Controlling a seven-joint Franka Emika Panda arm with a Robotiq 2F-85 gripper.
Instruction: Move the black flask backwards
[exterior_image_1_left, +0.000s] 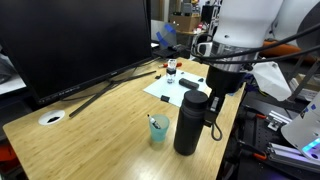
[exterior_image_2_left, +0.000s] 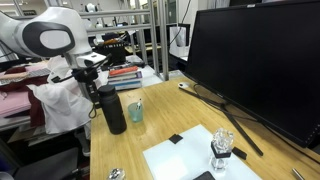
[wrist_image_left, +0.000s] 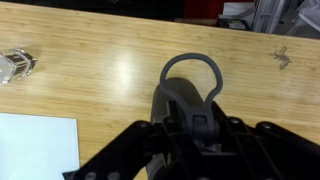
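Observation:
The black flask (exterior_image_1_left: 189, 125) stands upright near the table's edge, tall and matte, and it also shows in the other exterior view (exterior_image_2_left: 111, 112). My gripper (exterior_image_1_left: 209, 100) comes down at its top (exterior_image_2_left: 96, 86) and is shut on the flask's upper part. In the wrist view the flask's rounded cap (wrist_image_left: 178, 102) with its thin loop strap (wrist_image_left: 190, 60) fills the space between the jaws of my gripper (wrist_image_left: 190, 128). The contact itself is hidden by the gripper's black body.
A small teal cup with a slim pen-like object in it (exterior_image_1_left: 159, 130) (exterior_image_2_left: 135, 110) stands right beside the flask. A large monitor (exterior_image_1_left: 70, 40) (exterior_image_2_left: 255, 60) with spread legs takes up the far side. A white sheet (exterior_image_1_left: 170, 90) (exterior_image_2_left: 195, 158) carries a small glass bottle (exterior_image_1_left: 172, 70) (exterior_image_2_left: 222, 148) (wrist_image_left: 17, 65).

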